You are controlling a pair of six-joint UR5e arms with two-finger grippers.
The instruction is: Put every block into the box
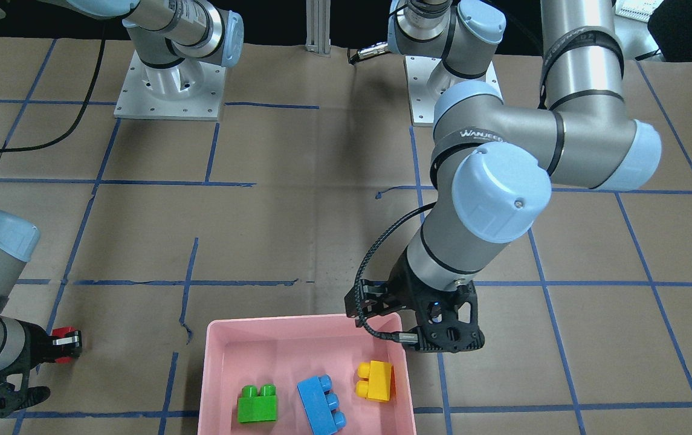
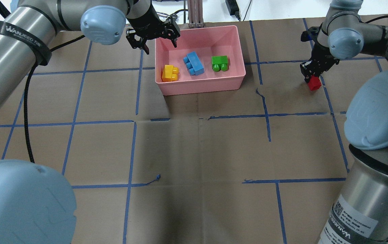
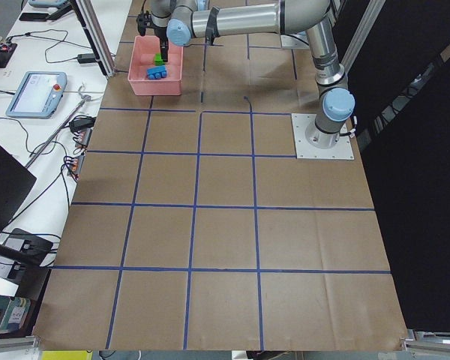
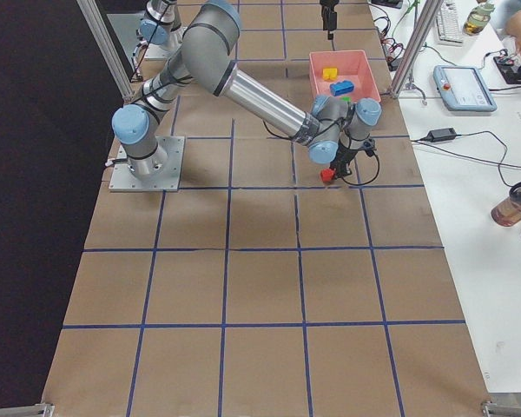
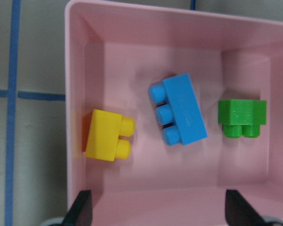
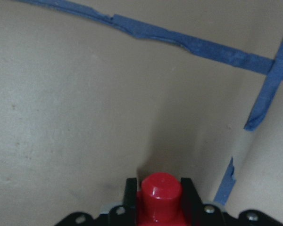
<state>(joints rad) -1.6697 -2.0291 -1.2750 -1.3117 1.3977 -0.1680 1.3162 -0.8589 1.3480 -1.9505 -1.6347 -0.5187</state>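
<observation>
The pink box stands at the table's far side. Inside lie the yellow block, the blue block and the green block; all three also show in the left wrist view: yellow, blue, green. My left gripper is open and empty above the box's near-left corner. My right gripper is shut on the small red block, right of the box, low over the table. The red block's stud shows between the fingers in the right wrist view.
Brown paper with a blue tape grid covers the table. The two arm bases stand on the robot's side. An aluminium post rises behind the box. A teach pendant and cables lie off the table's far edge.
</observation>
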